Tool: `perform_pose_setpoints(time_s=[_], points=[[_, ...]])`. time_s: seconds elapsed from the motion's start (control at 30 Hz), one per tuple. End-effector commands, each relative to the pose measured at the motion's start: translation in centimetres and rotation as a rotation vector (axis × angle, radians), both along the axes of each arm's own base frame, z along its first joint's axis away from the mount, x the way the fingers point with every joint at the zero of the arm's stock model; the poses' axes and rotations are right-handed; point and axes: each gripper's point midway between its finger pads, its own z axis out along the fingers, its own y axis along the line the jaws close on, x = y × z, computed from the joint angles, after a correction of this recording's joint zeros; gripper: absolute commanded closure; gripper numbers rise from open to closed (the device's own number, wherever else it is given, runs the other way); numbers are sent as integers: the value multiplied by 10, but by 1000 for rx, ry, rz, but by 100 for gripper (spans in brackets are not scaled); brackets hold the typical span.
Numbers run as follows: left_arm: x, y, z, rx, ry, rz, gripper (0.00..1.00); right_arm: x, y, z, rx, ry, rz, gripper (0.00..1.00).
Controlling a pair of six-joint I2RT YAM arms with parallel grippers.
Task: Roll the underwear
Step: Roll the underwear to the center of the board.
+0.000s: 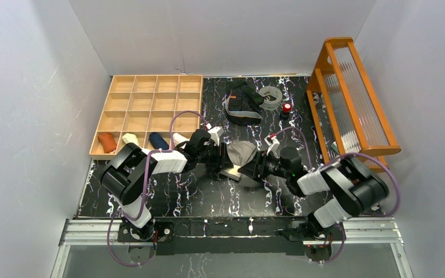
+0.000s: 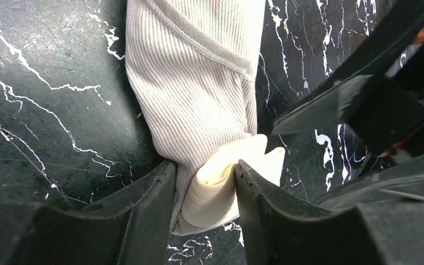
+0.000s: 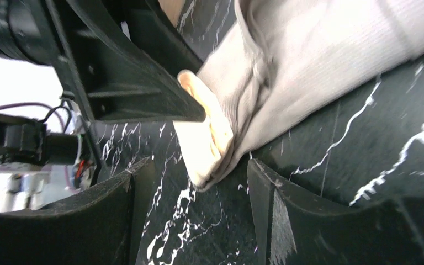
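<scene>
The left gripper is closing around the narrow, bunched end of the beige underwear, its jaws not yet pinching the cloth. The right gripper stands partly open around that same tip and touches nothing. The garment lies at the middle of the table and fans out toward twelve o'clock. The main risk is probably that the ribbed cloth slides on the slick top and drags instead of rolling. With so little fabric between the jaws it could also slip free, and the two grippers sit close enough to knock together. The surface is black with white marbling. A wooden tray sits at ten o'clock, the black striped underwear at twelve and an orange rack at two. Plain grey walls enclose it all.
</scene>
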Motion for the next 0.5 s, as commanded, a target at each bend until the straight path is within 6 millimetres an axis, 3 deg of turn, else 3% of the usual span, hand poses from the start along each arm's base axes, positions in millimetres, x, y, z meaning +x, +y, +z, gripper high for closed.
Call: perform_pose_setpoints(time_s=[0.0,0.1,0.23,0.33,0.47], points=[[-36,39,-58,224,159,4,58,29,-19,12,-177,-130,-96,30],[-36,36,-56,213,162,-4,59,45,-21,34,-200,-182,-140,30],[-37,33,-55,201,169,-18,60,57,-21,31,-299,-93,-132,30],[-37,32,-53,199,172,-23,61,55,-6,40,-265,-133,27,30],[-36,32,-52,199,175,-25,61,59,-12,40,-251,-251,-16,30]])
